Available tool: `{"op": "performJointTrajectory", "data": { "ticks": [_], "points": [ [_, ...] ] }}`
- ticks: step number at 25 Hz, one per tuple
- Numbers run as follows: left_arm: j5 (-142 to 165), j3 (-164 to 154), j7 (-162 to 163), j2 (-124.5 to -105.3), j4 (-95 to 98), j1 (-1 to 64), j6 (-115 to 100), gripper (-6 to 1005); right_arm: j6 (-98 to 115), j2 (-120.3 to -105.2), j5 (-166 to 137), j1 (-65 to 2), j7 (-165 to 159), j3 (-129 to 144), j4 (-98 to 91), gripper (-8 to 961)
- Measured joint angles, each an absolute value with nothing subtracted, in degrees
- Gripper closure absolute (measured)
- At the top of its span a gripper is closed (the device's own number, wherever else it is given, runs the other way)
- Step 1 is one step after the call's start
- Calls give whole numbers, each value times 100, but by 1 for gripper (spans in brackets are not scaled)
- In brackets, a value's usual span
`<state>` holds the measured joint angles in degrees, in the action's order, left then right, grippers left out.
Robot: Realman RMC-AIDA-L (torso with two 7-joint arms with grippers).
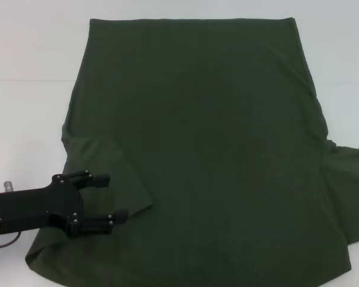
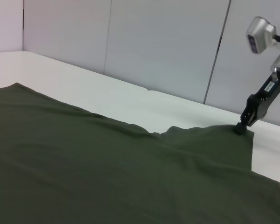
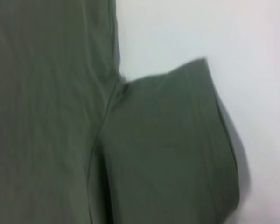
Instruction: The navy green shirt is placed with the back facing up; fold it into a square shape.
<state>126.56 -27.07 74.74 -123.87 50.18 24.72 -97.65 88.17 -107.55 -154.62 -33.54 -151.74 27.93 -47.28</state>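
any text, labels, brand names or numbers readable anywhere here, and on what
None readable.
Plain dark olive-green short-sleeved shirt: no print or tag showing.
Black left gripper over the shirt's left sleeve: no marking visible.
Right gripper at the far sleeve: no legible label.
White table: bare of text.

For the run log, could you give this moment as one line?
navy green shirt: flat on table | left gripper: open, over left sleeve | right gripper: at right sleeve

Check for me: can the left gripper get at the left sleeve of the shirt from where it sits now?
Probably yes. The left gripper sits over the left sleeve of the navy green shirt with its fingers spread, and nothing lies between them. Whether the fingers touch the fabric cannot be told.
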Motion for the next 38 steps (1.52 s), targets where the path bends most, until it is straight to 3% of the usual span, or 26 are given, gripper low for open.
{"op": "performJointTrajectory", "data": {
  "ticks": [9, 23, 28, 38],
  "points": [
    [12680, -2707, 7560, -12369, 5018, 2479, -9794, 94, 9083, -10681, -15066, -3259, -15086, 2669, -5192, 900],
    [12698, -2707, 7620, -12357, 5029, 2469, -9825, 95, 9306, -10710, -14673, -3553, -14778, 2741, -5425, 887],
    [12700, -2710, 7620, -12357, 5022, 2470, -9829, 94, 9476, -10865, -14492, -3911, -14639, 3011, -5364, 883],
    [12701, -2726, 7620, -12378, 5018, 2453, -9840, 94, 9365, -11473, -14388, -4787, -14710, 4347, -5210, 874]
  ]
}}
